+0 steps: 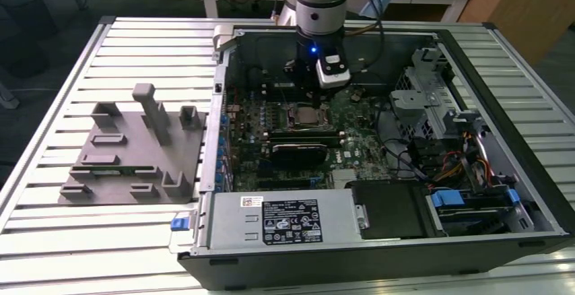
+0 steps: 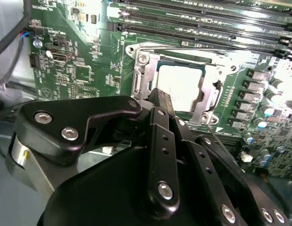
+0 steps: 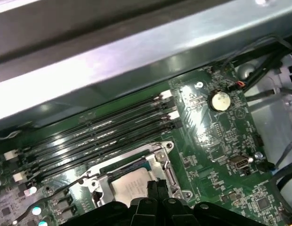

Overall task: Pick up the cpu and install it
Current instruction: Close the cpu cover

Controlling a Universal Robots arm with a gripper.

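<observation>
The cpu (image 2: 181, 82) is a pale silver square lying flat inside the metal socket frame (image 2: 141, 70) on the green motherboard. It shows again in the first wrist view (image 3: 129, 188) and, small, in the exterior view (image 1: 306, 114). My gripper (image 2: 160, 96) hangs just above the socket's edge. Its black fingers are pressed together with nothing between them, as the first wrist view (image 3: 157, 184) shows too. In the exterior view the arm stands upright over the open computer case, with the gripper (image 1: 303, 94) right above the socket.
Black memory slots (image 3: 99, 132) run beside the socket, and a coin battery (image 3: 219, 100) sits nearby. A grey tray (image 1: 126, 153) holding a green memory stick (image 1: 112, 171) lies outside the case on the exterior view's left. The power supply (image 1: 287, 217) and cables (image 1: 449, 160) crowd the case.
</observation>
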